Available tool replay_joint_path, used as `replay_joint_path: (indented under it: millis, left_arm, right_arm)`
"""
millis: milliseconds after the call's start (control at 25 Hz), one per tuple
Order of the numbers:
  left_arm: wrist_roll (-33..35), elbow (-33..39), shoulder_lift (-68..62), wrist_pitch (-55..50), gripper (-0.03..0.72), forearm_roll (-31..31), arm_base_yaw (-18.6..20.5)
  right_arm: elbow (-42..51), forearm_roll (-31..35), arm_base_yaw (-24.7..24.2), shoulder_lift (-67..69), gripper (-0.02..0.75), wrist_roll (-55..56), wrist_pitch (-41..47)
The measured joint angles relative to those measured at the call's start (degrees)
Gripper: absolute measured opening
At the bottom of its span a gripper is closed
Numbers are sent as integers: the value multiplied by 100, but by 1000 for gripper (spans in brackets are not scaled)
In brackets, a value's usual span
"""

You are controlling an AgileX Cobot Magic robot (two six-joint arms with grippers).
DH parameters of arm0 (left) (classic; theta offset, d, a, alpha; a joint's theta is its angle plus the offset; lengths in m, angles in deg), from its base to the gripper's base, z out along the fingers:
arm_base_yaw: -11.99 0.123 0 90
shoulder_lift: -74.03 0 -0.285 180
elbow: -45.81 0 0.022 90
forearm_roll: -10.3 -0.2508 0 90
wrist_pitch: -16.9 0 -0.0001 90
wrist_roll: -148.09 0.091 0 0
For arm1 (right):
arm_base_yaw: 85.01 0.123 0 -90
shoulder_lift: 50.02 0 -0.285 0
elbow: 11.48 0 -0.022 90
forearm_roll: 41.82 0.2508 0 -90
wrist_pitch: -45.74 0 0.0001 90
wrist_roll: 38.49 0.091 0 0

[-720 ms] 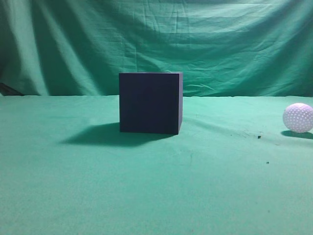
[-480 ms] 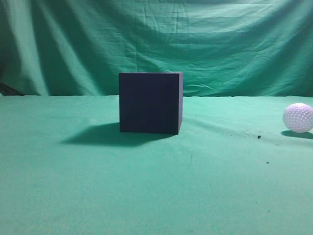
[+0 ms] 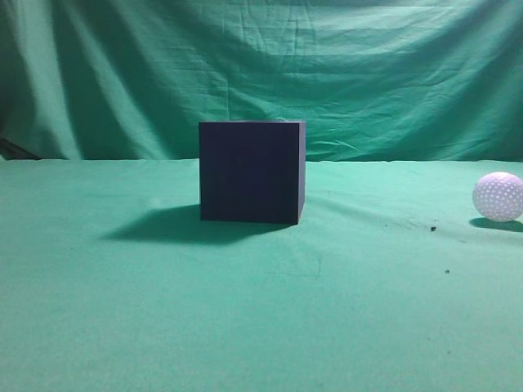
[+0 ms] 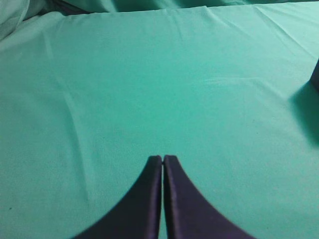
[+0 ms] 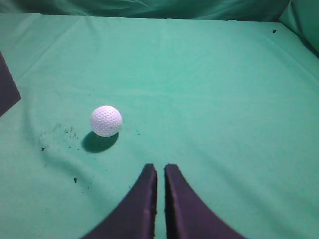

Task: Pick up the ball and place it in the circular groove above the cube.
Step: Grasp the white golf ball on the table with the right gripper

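While the cube (image 3: 252,171) sits on the green cloth (image 3: 261,310), the ball (image 3: 498,197) lies well to its right. Both the left gripper (image 4: 163,158) and the right gripper (image 5: 160,167) have fingers pressed together, holding nothing.

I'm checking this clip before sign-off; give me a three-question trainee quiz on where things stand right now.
1. True or false: the ball sits on top of the cube.
2. Which gripper has the ball in its wrist view? A) left gripper B) right gripper
3. Fill in: both grippers' jaws are ____.

Key: 1 false, it lies on the green cloth, right of the cube; 2 B; 3 shut, holding nothing.
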Motion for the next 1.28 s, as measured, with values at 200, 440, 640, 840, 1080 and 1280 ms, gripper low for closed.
replay_joint_path:
  millis: [200,440,640,840,1080,1280]
  left_arm:
    - [0,0,0,0,0,0,0]
    - [0,0,0,0,0,0,0]
    - [0,0,0,0,0,0,0]
    - [0,0,0,0,0,0,0]
    - [0,0,0,0,0,0,0]
    - [0,0,0,0,0,0,0]
  right_arm:
    - [0,-14,0,0,0,-38,-19]
    - [0,73,0,0,0,-92,-1433]
    - [0,320,0,0,0,-92,-2804]
    - [-185,356,0,0,0,-92,-3026]
    - [-1510,320,0,982,0,-192,-811]
    - [-2122,344,0,2169,0,-181,335]
